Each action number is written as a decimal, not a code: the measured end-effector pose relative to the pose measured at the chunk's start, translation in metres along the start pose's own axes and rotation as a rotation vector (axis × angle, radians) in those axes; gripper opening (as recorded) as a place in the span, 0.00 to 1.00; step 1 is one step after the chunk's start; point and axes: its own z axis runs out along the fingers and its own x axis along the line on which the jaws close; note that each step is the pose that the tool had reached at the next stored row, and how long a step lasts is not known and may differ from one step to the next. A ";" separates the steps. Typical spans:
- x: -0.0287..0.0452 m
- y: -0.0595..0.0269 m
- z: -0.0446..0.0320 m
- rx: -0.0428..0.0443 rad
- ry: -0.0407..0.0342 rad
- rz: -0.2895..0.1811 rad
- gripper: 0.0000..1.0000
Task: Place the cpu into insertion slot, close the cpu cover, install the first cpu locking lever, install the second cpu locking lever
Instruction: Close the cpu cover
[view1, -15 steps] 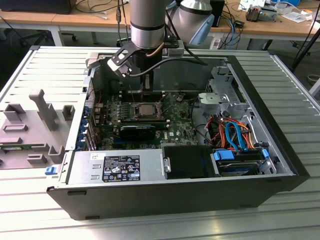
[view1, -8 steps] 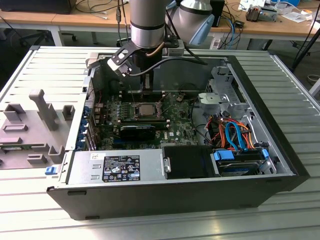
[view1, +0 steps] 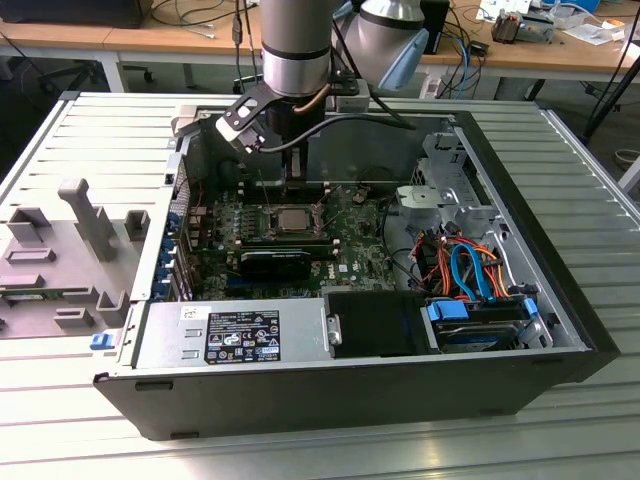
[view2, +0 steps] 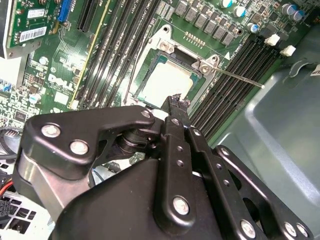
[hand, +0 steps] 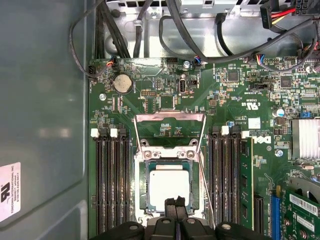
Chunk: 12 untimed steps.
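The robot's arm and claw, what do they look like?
The arm is a fat, round, silver-grey tube with a pale blue cap on its joint. A dark cable loops off near the wrist. The claw is made of black metal bars, joined like links, with shiny silver screws in them. Its tips are thin and narrow.

Ribbed metal table (view1: 590, 200), open computer case (view1: 330, 395)

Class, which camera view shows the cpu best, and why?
The first wrist view: it looks straight down on the cpu. The second wrist view shows it at a slant; the exterior view, from far off.
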 end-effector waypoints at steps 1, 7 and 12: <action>0.0000 0.0024 0.0001 -0.0001 -0.0003 0.000 0.11; 0.0001 0.0121 0.0001 0.0008 -0.0005 0.000 0.11; 0.0001 0.0182 -0.0010 0.0008 -0.0005 0.000 0.11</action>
